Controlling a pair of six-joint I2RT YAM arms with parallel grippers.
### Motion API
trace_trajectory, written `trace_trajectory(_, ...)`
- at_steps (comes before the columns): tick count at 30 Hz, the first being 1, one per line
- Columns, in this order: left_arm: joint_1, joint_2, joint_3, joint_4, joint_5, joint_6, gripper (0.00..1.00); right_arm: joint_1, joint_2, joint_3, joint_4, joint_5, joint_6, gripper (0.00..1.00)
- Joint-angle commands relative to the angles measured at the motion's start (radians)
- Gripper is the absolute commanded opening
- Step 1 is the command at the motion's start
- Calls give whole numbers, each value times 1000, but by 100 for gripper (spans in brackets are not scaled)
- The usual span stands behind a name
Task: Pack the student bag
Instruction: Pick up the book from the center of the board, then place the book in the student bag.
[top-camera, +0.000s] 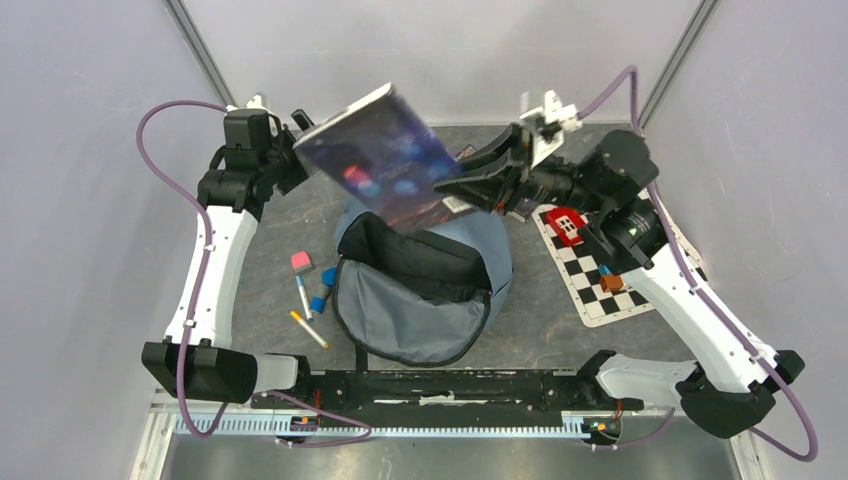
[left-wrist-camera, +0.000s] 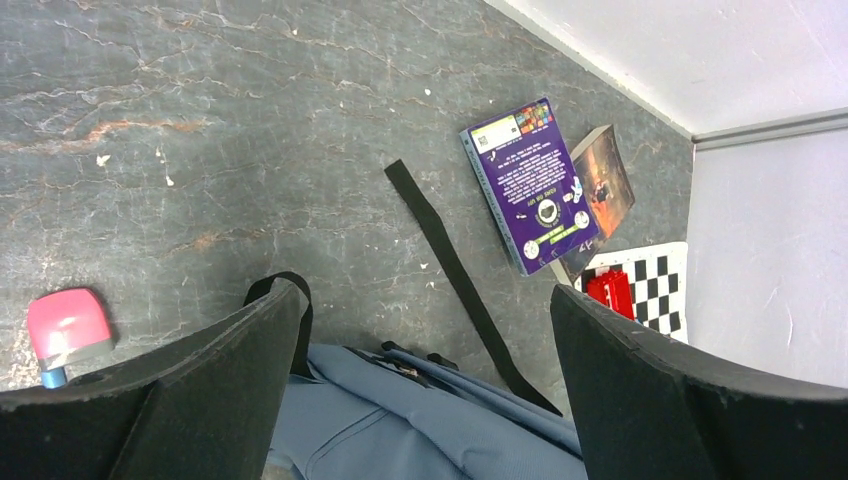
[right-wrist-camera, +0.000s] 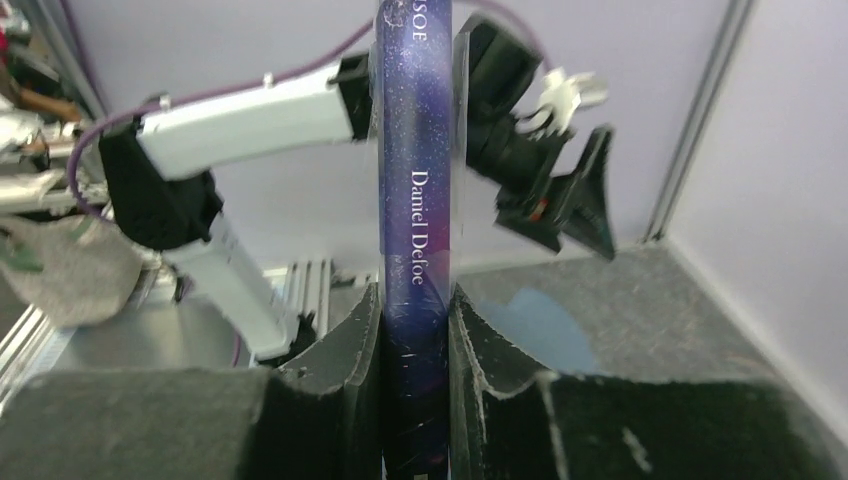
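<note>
The student bag (top-camera: 420, 290) lies in the middle of the table, grey-blue, its mouth gaping onto black lining. Above its far end hangs a dark blue book (top-camera: 375, 160), tilted, with my right gripper (top-camera: 468, 190) shut on its right edge. In the right wrist view the spine (right-wrist-camera: 415, 200) stands upright between both fingers of that gripper (right-wrist-camera: 415, 330). My left gripper (top-camera: 296, 128) is at the back left, partly hidden behind the book. Its wrist view shows this gripper (left-wrist-camera: 428, 295) wide open and holding nothing, above the bag's top (left-wrist-camera: 420, 420) and a loose black strap (left-wrist-camera: 450, 270).
Left of the bag lie a pink eraser (top-camera: 301, 262), markers (top-camera: 303, 297) and a pen (top-camera: 309, 330). A chessboard (top-camera: 600, 265) with a red item (top-camera: 566, 225) sits at the right. A purple book (left-wrist-camera: 530, 185) and another book (left-wrist-camera: 605, 195) lie behind the bag.
</note>
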Motion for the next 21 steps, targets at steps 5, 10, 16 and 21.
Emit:
trace_trajectory(5,22,7,28,31,5,-30,100,164,-40,31,-180,154,-266,0)
trace_trajectory(10,28,10,27,18,-2,-16,100,217,-42,0,-294,288,-409,0)
trace_trajectory(16,34,4,22,9,-10,-8,100,238,-53,-16,-434,424,-529,0)
trace_trajectory(21,40,7,15,12,-14,-8,100,261,-58,-17,-526,458,-558,0)
